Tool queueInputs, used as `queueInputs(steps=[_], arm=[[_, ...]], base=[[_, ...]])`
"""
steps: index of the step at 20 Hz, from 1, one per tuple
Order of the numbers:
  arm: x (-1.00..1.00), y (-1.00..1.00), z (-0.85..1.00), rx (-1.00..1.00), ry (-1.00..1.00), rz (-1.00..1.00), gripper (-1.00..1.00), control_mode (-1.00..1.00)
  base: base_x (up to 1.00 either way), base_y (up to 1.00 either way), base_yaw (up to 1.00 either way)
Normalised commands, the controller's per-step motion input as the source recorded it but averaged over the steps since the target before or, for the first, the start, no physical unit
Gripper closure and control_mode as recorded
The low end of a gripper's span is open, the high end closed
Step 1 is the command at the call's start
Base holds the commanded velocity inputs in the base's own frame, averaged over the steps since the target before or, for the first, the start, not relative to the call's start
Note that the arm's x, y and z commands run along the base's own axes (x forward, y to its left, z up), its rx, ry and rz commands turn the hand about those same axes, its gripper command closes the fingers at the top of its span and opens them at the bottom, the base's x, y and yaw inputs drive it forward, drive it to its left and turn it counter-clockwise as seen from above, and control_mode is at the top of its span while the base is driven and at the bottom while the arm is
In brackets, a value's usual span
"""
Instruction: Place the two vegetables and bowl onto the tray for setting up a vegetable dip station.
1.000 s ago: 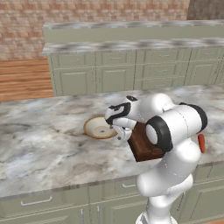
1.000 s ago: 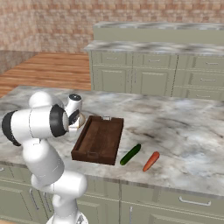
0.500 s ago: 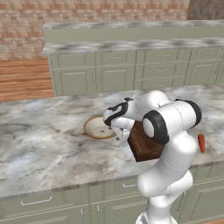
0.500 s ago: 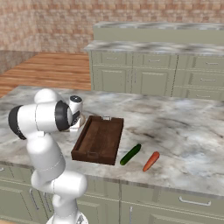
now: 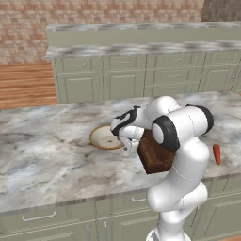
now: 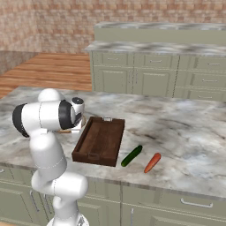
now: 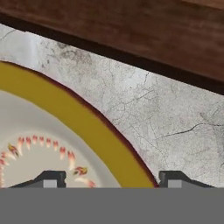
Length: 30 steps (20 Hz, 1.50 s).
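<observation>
The bowl (image 5: 104, 137), tan-rimmed with a pale inside, sits on the marble counter just left of the dark wooden tray (image 5: 156, 157). My gripper (image 5: 129, 142) points down at the bowl's right edge, next to the tray. In the hand view the gripper (image 7: 112, 179) is open, its fingertips (image 7: 50, 178) straddling the bowl's yellow-brown rim (image 7: 89, 132), one tip over the inside and one over the counter. The tray's side wall (image 7: 131, 30) runs across the top. The dark green vegetable (image 6: 131, 156) and the orange one (image 6: 152, 162) lie on the counter right of the tray (image 6: 99, 141).
The orange vegetable (image 5: 217, 154) lies near the counter's front right edge. Open marble counter (image 6: 185, 128) stretches behind and right of the tray. A second counter with cabinets (image 5: 141, 70) stands across the aisle at the back.
My hand has sunk a little onto the bowl's right rim and the elbow has swung over. Bowl, tray and vegetables have stayed where they were.
</observation>
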Motion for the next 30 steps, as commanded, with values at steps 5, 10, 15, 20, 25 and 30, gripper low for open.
queueInputs(steps=[5,10,15,20,25,30], arm=[[0.07,0.00,-0.01,0.00,0.00,0.00,1.00,-1.00],[0.05,0.00,0.00,0.00,0.01,0.00,1.00,-1.00],[0.00,0.00,0.05,0.00,0.00,0.00,1.00,-1.00],[-0.08,0.00,0.21,0.00,-0.01,0.00,1.00,-1.00],[-0.17,0.00,0.25,0.00,-0.03,0.04,1.00,-1.00],[-0.22,-0.06,0.26,0.00,-0.06,0.08,1.00,-1.00]], base=[[0.00,0.00,0.00],[0.00,0.00,0.00],[0.00,0.00,0.00],[0.00,0.00,0.00],[0.00,0.00,0.00],[0.00,0.00,0.00]])
